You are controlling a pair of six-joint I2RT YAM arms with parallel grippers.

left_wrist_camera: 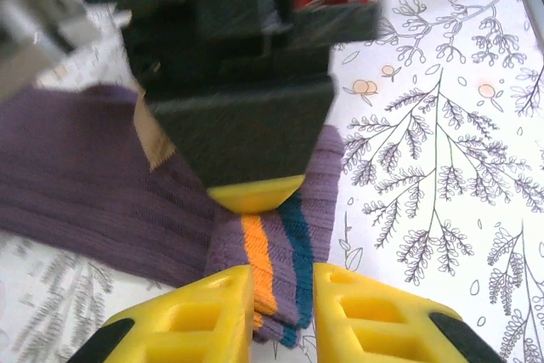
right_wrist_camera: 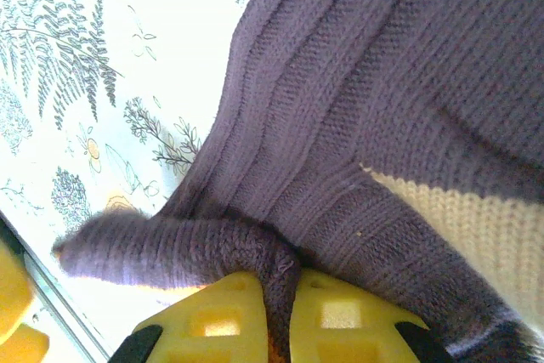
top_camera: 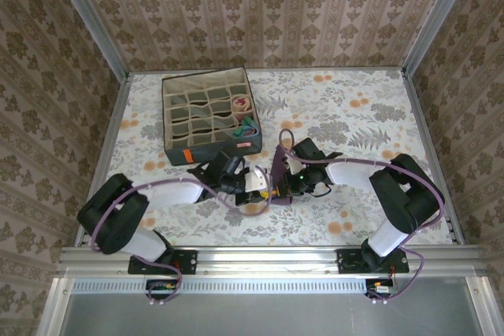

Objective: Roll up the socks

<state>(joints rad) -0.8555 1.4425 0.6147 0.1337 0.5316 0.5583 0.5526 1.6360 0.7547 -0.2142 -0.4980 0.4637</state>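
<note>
yellow fingers point(left_wrist_camera: 212, 295) of the left hand point(left_wrist_camera: 285, 312) sit at the bottom edge of the left wrist view. they are parted above the folded cuff of the purple sock point(left_wrist_camera: 85, 184), its orange and teal stripes showing in the gap. the right hand point(right_wrist_camera: 280, 325) is pressed together on a thin fold of the same sock, purple knit squeezed between its yellow tips, with the sock's pale tan patch just beside. from above, both hands meet near the middle of the floral surface point(top_camera: 354, 116), with the sock bunched between and under them. behind them stands a dark fabric grid box point(top_camera: 209, 151). a rolled peach sock point(top_camera: 242, 105) and a rolled blue-grey sock point(top_camera: 248, 126) sit in compartments along its right side.
</note>
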